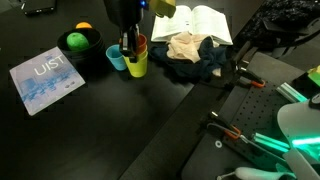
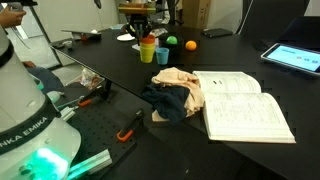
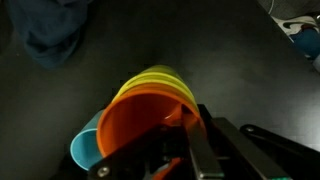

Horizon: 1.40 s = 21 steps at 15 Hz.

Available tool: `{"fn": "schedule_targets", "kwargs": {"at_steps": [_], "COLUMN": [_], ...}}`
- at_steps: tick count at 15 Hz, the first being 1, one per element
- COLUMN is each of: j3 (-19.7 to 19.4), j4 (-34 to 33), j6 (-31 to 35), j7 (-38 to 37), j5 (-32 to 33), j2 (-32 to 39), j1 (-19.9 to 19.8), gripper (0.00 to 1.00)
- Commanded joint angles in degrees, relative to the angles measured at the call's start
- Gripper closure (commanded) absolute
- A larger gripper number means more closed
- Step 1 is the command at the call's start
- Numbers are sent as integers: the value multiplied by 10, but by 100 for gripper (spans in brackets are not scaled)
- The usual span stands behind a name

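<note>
An orange cup (image 3: 135, 125) sits nested in a yellow cup (image 3: 160, 78), and a blue cup (image 3: 84, 150) stands right beside them. My gripper (image 3: 178, 140) comes down from above and is shut on the orange cup's rim, with one finger inside it. In both exterior views the gripper (image 1: 130, 40) (image 2: 146, 30) is over the stacked orange cup (image 1: 141, 44) (image 2: 148, 42) and yellow cup (image 1: 137, 66) (image 2: 148, 55) on the black table. The blue cup (image 1: 117, 60) (image 2: 162, 54) touches or nearly touches the stack.
A dark bowl (image 1: 70, 52) holds a green fruit (image 1: 76, 41), and an orange one (image 1: 84, 27) lies beside the bowl. A blue booklet (image 1: 45, 80) lies nearby. A pile of cloths (image 1: 195, 55) (image 2: 175, 95) and an open book (image 1: 205, 22) (image 2: 245, 105) lie beside the cups. Tools lie on the perforated board (image 1: 240, 130).
</note>
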State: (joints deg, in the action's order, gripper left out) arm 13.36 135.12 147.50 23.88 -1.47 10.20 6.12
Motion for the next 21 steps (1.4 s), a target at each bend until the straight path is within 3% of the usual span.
{"fn": "schedule_targets", "kwargs": {"at_steps": [1, 10, 17, 21], "j3": [15, 32, 38, 23], "j4": [37, 72, 83, 89], "j6": [51, 131, 142, 165], "j7": [44, 85, 77, 50], "j5": [-59, -110, -82, -22], "j2": [-13, 11, 38, 31], "j1": [-7, -21, -23, -7], "gripper": [98, 98, 98, 98]}}
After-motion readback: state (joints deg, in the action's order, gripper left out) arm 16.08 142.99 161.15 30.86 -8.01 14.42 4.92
